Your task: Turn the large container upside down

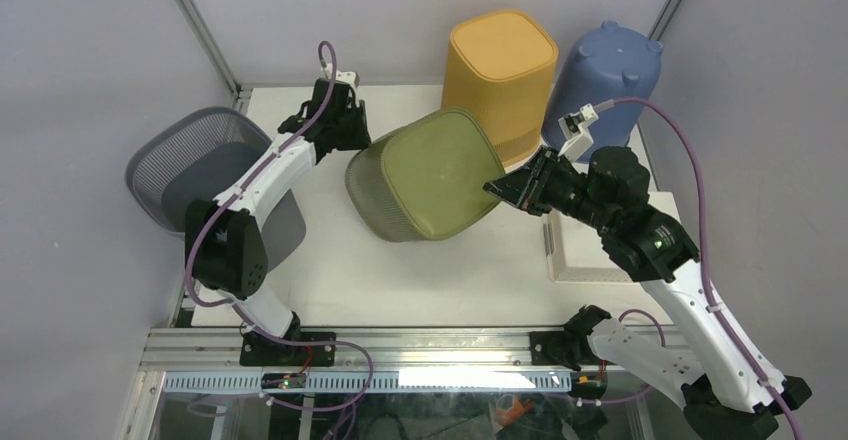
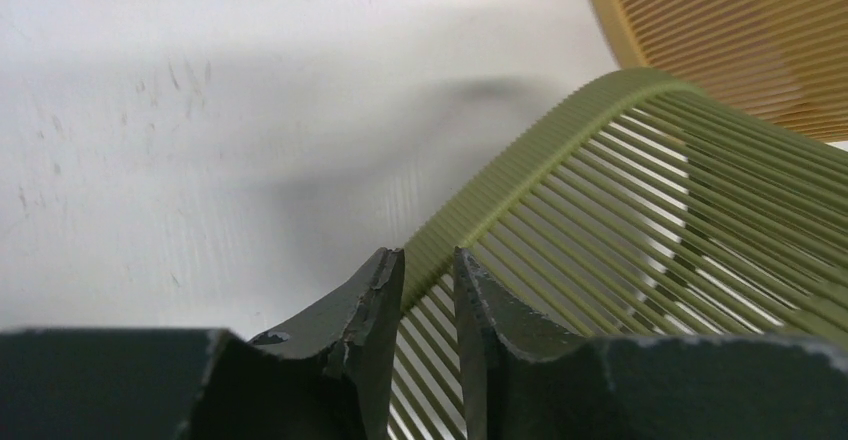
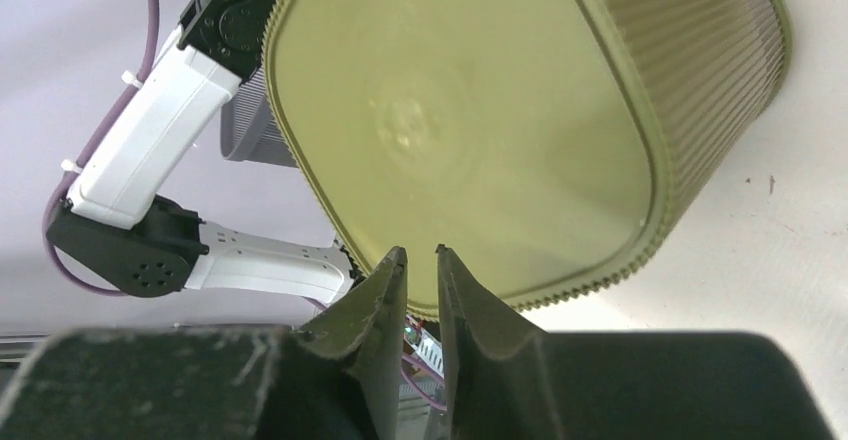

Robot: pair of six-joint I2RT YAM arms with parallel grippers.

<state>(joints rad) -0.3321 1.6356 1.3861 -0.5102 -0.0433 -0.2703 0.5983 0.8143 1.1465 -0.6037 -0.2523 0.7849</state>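
The large container is an olive-green slatted bin. It lies tilted on the white table, solid base turned up and to the right, open mouth low on the left. My left gripper is at the far left rim. In the left wrist view its jaws stand a narrow gap apart, with the rim and slats just beyond them. My right gripper is at the base's right edge. Its jaws are slightly open with nothing between them, and the base sits just past the tips.
A tall yellow bin stands upside down right behind the green one, with a blue bin upside down at the back right. A grey mesh basket hangs off the left table edge. A white box lies under my right arm.
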